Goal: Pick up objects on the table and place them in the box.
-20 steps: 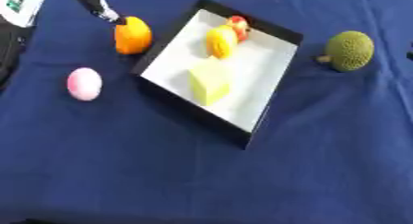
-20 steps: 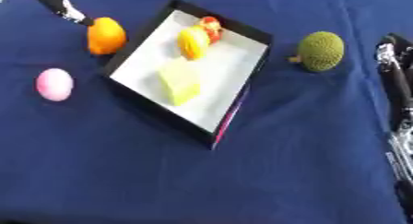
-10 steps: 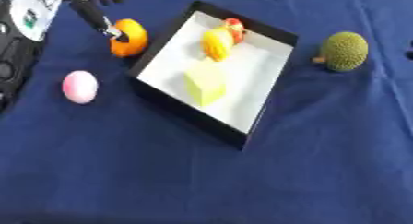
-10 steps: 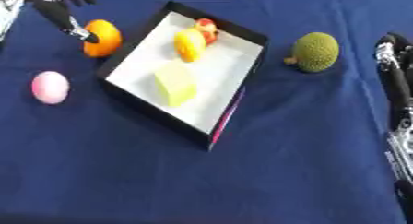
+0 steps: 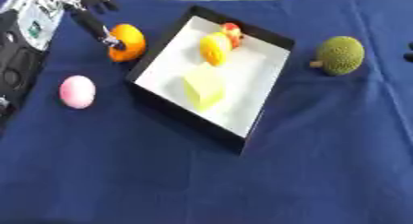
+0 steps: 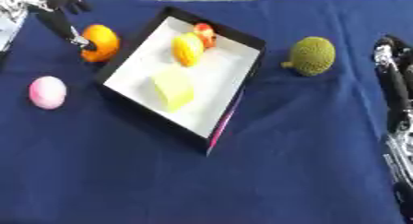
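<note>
A black box with a white floor lies askew in the middle of the blue cloth. It holds a yellow fruit, a small red-orange piece and a pale yellow block. An orange sits just off the box's left wall. My left hand reaches in from the upper left, and one straight finger touches the orange's upper left side. A pink ball lies further left and nearer. A green bumpy fruit rests right of the box. My right hand rests open at the right edge, holding nothing.
My left arm's black and silver casing fills the left edge beside the pink ball. My right forearm runs down the right edge. Blue cloth covers the whole table and lies bare in front of the box.
The whole picture has shifted a little, so the camera moved. More of my left arm shows at the left. Its finger stays against the orange, which has not visibly moved.
</note>
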